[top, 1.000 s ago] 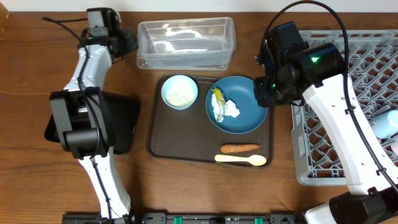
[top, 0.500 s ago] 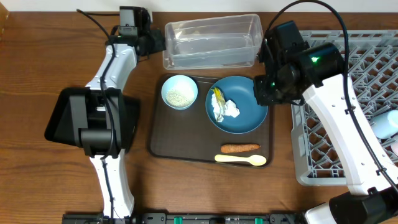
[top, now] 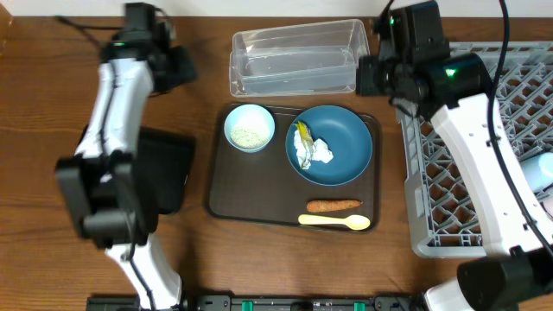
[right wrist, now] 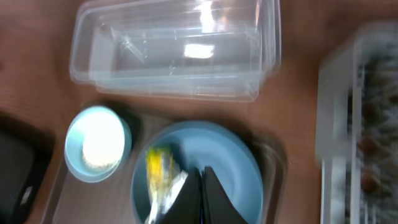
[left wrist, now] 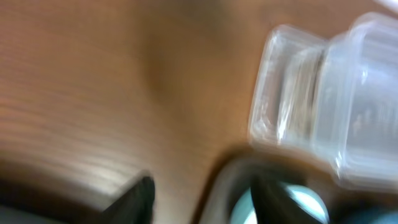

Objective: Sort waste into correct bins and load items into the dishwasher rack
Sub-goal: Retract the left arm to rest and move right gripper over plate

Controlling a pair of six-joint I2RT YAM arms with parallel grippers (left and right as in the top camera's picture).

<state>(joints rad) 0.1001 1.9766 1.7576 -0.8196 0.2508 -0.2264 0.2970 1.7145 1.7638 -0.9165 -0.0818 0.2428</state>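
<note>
A blue plate (top: 346, 160) with a yellow-and-white wrapper (top: 309, 149) sits on the dark tray (top: 220, 194), next to a small light-blue bowl (top: 250, 128), a carrot piece (top: 333, 206) and a yellow spoon (top: 334, 222). My right gripper (top: 373, 76) is shut and empty, hovering between the clear plastic bin (top: 298, 59) and the dish rack (top: 484, 147). In the right wrist view its shut fingers (right wrist: 202, 190) hang over the plate (right wrist: 233, 168). My left gripper (top: 177, 67) is open and empty, left of the clear bin. The left wrist view (left wrist: 205, 186) is blurred.
A black bin (top: 164, 168) stands left of the tray. A pale cup (top: 537, 173) lies in the rack at the right edge. The clear bin also shows in the left wrist view (left wrist: 329, 118) and the right wrist view (right wrist: 174, 50).
The clear bin has slid right to behind the tray. My left gripper has then drawn back left, away from it. My right gripper has moved from the plate towards the back.
</note>
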